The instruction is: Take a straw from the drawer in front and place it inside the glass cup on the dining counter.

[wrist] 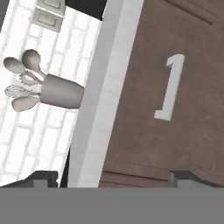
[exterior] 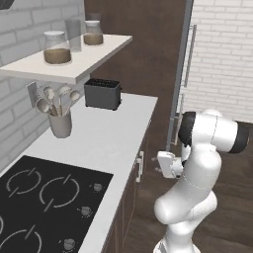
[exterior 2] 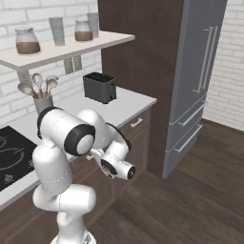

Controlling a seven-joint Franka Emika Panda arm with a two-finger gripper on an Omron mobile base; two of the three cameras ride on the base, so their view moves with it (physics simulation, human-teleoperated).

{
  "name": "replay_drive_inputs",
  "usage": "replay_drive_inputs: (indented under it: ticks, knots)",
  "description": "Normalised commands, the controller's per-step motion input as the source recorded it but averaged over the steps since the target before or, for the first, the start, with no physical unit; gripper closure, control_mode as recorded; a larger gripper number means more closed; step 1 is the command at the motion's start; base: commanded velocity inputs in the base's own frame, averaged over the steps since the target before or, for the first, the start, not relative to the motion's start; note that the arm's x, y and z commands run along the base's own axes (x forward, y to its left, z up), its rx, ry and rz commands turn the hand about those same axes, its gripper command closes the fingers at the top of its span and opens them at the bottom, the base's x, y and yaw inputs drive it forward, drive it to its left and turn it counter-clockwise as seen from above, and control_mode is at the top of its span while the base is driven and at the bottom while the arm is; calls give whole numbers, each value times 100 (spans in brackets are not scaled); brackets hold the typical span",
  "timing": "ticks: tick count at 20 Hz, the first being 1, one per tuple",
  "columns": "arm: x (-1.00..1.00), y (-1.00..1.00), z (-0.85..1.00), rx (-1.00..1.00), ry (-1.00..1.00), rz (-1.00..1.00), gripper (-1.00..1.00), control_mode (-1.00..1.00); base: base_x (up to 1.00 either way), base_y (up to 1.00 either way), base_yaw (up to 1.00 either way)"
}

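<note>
Gripper (wrist: 113, 177): finger tips stand spread wide apart at the bottom of the hand view, nothing between them; it faces a closed drawer front and is apart from it.

Drawer (wrist: 175, 100): flat dark-brown front panel directly under the edge of the white worktop (exterior: 106, 138), closed flush. Its pale bar handle (wrist: 171, 87) runs with its long axis along the panel's width, parallel to the worktop's edge. The same drawer shows in the right base view, just beyond the arm's wrist, with open wooden floor (exterior 2: 190, 205) to its right.

Black cooktop (exterior: 44, 202): set in the near end of the worktop, knobs toward the front edge.

Grey utensil crock (exterior: 60, 123): upright near the brick wall, spoons and a whisk standing in it.

Black toaster (exterior: 103, 94): at the far end of the worktop, close to the dark-brown tall panel.

Shelf (exterior: 69, 59): wall-mounted above the worktop, carrying two lidded jars and two frosted glasses.

Grey refrigerator (exterior 2: 200, 71): far right, doors closed, beyond the floor.
</note>
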Motion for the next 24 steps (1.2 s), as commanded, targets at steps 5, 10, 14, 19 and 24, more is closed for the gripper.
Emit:
replay_drive_inputs:
  ticks: [5, 10, 14, 19, 24]
  knots:
    - [30, 12, -21, 0, 0, 0, -100, -100, 0, 0, 0]
    - [36, 20, -35, 0, 1, 0, -100, -100, 0, 0, 0]
    - [31, 9, -27, 0, 0, 0, -100, -100, 0, 0, 0]
    - [32, 1, -21, 0, 5, 0, -100, -100, 0, 0, 0]
    - [40, 5, -22, 0, 11, 0, -100, -100, 0, 0, 0]
